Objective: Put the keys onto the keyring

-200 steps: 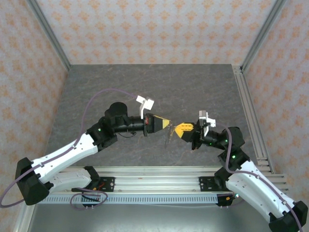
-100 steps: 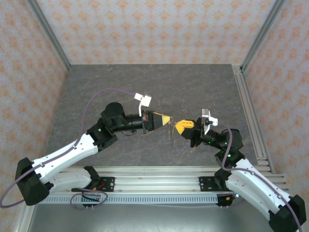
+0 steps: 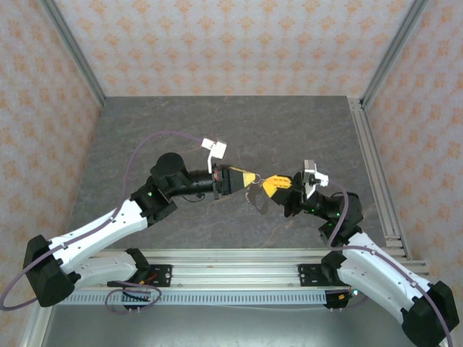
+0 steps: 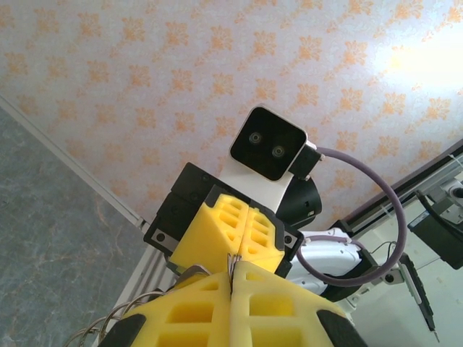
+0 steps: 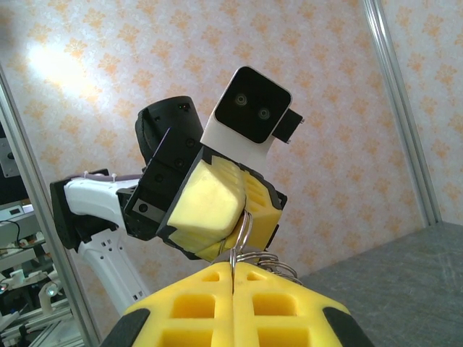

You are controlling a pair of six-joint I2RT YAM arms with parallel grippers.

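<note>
- The keyring (image 3: pixel 257 199) is a thin, pale wire loop. It is faint from above and hangs in the air over the middle of the tabletop (image 3: pixel 217 123), not resting on it.
- Its upper part is pinched where the closed left end effector (image 3: pixel 250 178) and right end effector (image 3: pixel 270 186) meet tip to tip.
- From the right wrist, a silvery wire arc (image 5: pixel 247 230) rises from the finger seam, with several loops bunched just behind.

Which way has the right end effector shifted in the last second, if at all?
Yes. In the top view the right end effector has crept away from the near rail, toward the back wall, with hardly any sideways drift.
</note>
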